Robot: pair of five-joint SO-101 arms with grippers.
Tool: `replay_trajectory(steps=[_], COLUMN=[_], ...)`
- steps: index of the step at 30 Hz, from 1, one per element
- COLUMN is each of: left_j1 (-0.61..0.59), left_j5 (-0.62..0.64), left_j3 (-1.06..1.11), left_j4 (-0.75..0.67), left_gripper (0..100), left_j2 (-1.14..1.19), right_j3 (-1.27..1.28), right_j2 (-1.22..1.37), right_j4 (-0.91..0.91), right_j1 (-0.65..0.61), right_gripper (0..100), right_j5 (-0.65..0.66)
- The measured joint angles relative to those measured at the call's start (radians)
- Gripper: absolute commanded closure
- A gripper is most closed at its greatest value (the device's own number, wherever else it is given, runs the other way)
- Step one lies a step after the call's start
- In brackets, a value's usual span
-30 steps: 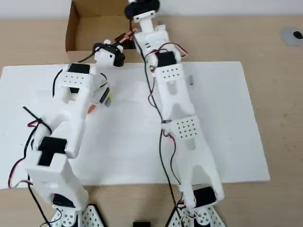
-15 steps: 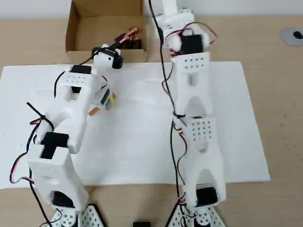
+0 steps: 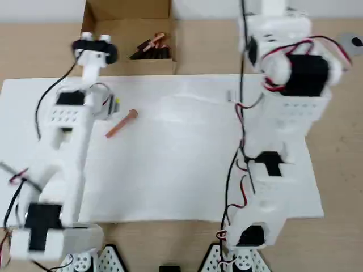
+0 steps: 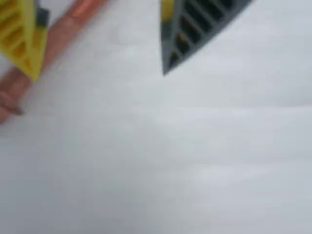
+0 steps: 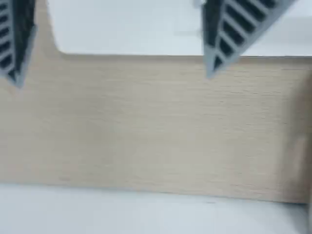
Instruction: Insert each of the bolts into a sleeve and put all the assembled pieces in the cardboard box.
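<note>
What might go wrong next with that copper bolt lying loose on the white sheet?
1. The copper-coloured bolt lies by one yellow finger of the open left gripper, not centred between the fingers. Closing might nudge it away, and it could roll across the white sheet.
2. The small grey piece, perhaps a sleeve, lies far from the bolt and close to the dangling wires of the right arm, which might brush it aside.

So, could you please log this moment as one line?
left hand open by bolt | right hand open over table | pieces in cardboard box
</note>
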Motion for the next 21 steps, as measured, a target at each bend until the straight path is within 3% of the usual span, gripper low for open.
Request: replay_trajectory(steps=[5,10,17,21], left_j1=[-0.066,-0.112,-0.118,-0.118], left_j5=[0.048,0.055,0.149,0.166], left_j3=[0.226,0.388,0.428,0.433], left_j4=[-0.152,-0.292,-0.325,-0.325], left_gripper=[82,82,82,82], left_j2=[-0.213,-0.365,-0.404,-0.405], right_j3=[0.371,1.034,1.959,2.285], right_j2=[-0.21,-0.532,-0.856,-0.988], right_j4=[0.0,-0.008,-0.207,-0.361], right_j1=[0.026,0.005,-0.011,-0.012], right_gripper=[72.0,72.0,72.0,72.0], right_j5=[0.0,-0.002,0.003,0.003])
